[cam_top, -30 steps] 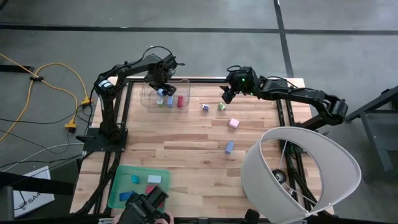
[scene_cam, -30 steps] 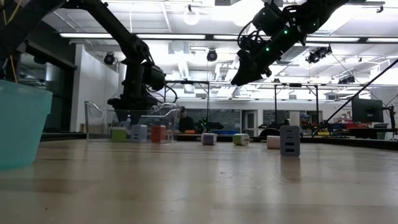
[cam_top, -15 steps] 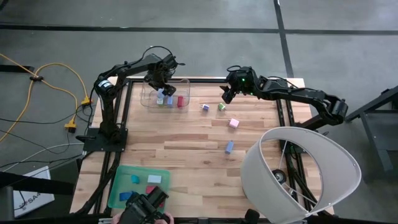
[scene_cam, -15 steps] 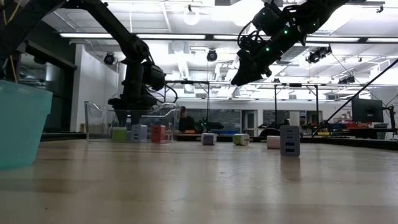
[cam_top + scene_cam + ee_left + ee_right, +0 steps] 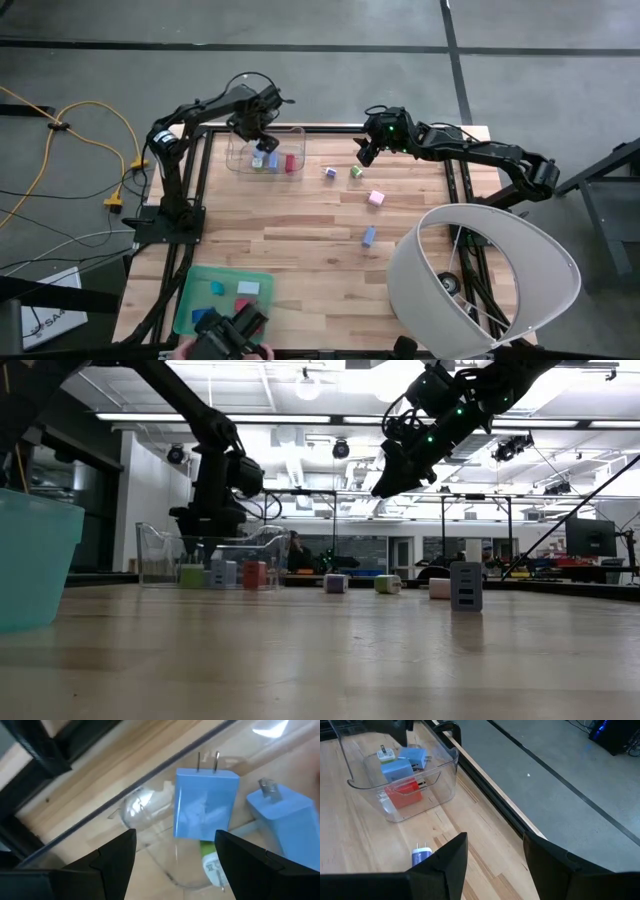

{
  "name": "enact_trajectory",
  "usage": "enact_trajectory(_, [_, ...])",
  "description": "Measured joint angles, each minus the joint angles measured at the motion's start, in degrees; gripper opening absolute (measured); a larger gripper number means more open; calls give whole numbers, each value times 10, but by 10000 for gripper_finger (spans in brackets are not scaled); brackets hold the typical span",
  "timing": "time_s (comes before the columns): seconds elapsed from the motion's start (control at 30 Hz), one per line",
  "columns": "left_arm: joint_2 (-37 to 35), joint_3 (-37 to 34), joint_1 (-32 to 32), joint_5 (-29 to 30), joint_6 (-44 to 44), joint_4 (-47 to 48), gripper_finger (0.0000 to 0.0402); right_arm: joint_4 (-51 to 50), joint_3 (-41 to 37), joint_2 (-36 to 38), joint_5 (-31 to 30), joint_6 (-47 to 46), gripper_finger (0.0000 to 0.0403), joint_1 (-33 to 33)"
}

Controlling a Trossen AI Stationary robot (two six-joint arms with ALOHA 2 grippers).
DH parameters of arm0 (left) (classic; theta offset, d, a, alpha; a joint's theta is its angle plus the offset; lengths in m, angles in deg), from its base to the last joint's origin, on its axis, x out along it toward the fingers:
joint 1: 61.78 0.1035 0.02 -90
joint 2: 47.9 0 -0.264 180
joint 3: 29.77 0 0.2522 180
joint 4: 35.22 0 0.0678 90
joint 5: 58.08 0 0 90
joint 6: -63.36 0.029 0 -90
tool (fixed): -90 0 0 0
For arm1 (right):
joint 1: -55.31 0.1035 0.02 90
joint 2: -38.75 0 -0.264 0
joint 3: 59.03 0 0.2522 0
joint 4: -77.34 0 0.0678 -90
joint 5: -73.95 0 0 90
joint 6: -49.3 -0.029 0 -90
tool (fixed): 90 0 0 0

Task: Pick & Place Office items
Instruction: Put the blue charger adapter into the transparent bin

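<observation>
The office items are small plug blocks. Two blue ones (image 5: 206, 812) (image 5: 285, 827), a white-green one (image 5: 212, 865) and a red one (image 5: 402, 792) lie on the floor of the clear bin (image 5: 240, 165) at the far left. My left gripper (image 5: 262, 143) (image 5: 175, 865) hangs open above them, pointing down and holding nothing. A purple-white block (image 5: 329, 172), a green one (image 5: 356, 172), a pink one (image 5: 376, 198) and a grey-blue one (image 5: 369, 236) rest on the table. My right gripper (image 5: 362, 158) (image 5: 495, 865) hovers open over the far middle.
A green tray (image 5: 190, 300) at the near left holds a few teal, red and light blue pieces. A large white lampshade (image 5: 480, 280) stands over the near right corner. A person's hand with a dark device (image 5: 228, 335) shows at the near edge.
My left gripper has risen a little above the clear bin, still pointing down.
</observation>
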Motion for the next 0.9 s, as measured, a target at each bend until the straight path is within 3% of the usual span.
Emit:
enact_trajectory(0.43, [-95, 0, -55, 0, -3, -2, 262, 0, 0, 0, 0, 0, 180, 0])
enact_trajectory(0.9, [-140, 0, -215, 15, -52, -103, 262, 0, 0, 0, 0, 0, 180, 0])
